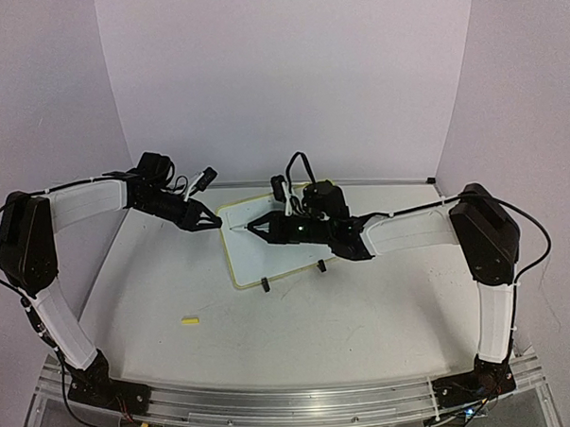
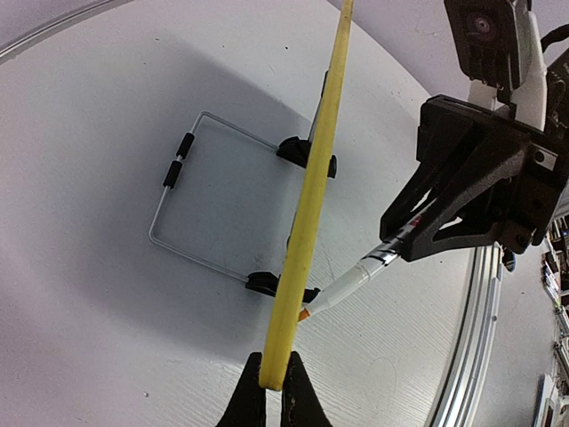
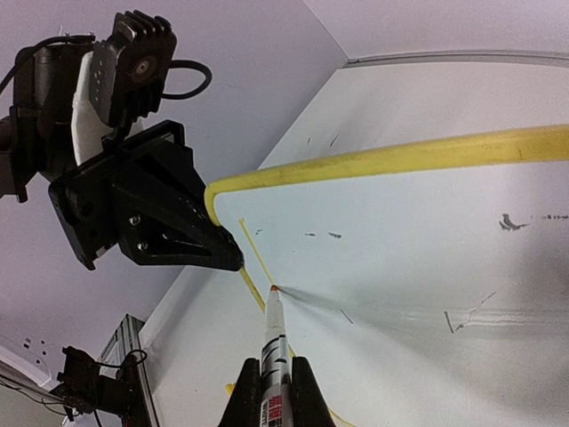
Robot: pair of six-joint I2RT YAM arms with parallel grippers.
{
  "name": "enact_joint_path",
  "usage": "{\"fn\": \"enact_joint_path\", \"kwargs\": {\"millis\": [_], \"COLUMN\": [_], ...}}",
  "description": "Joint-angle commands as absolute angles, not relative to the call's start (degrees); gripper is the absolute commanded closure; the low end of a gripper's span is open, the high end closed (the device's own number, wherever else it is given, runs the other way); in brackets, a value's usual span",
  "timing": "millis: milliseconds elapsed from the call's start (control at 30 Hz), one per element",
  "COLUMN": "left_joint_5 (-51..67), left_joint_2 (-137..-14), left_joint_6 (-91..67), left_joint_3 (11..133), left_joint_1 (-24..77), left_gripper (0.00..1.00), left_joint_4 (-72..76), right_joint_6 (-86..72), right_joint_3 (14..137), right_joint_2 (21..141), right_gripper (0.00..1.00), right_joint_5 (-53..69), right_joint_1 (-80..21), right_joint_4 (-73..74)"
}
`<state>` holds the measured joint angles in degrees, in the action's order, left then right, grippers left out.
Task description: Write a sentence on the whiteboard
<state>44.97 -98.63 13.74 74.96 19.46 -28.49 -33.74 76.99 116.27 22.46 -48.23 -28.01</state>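
The whiteboard (image 1: 273,257), white with a pale yellow rim, stands tilted on small black feet at mid-table. My left gripper (image 1: 212,221) is shut on its left rim; the left wrist view shows the jaws (image 2: 274,354) clamped on the yellow edge (image 2: 311,196). My right gripper (image 3: 276,358) is shut on a white marker (image 3: 274,342). Its orange tip rests on the board face (image 3: 400,267) near the left rim. A thin yellow stroke (image 3: 255,253) runs up from the tip. No sentence is readable, only faint dark flecks (image 3: 508,221).
A small yellow cap (image 1: 189,321) lies on the table in front of the board, to the left. A wire stand (image 2: 200,191) props the board from behind. Purple walls close the table's back and sides. A metal rail (image 1: 293,402) runs along the near edge.
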Motion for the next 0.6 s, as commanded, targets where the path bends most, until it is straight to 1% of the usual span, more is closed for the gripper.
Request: {"fn": "enact_joint_path", "kwargs": {"millis": [0,333,567], "left_joint_5": [41.8,41.6,41.5], "left_joint_2": [-98.0,-97.9,-97.9], "left_joint_6": [15.7,15.7,15.7], "left_joint_3": [75.6,75.6,75.6], "left_joint_1": [20.7,20.7,20.7], "left_gripper": [1.00,1.00,1.00], "left_joint_4": [-30.9,-30.8,-30.9], "right_joint_6": [-34.6,-34.8,-31.6], "right_joint_3": [75.9,75.1,75.2], "right_joint_2": [116.6,116.1,111.7], "right_gripper": [1.00,1.00,1.00], "right_joint_5": [22.6,23.8,26.5], "right_joint_1": [-47.9,-48.0,-49.2], "right_joint_4": [-30.4,-30.9,-31.5]}}
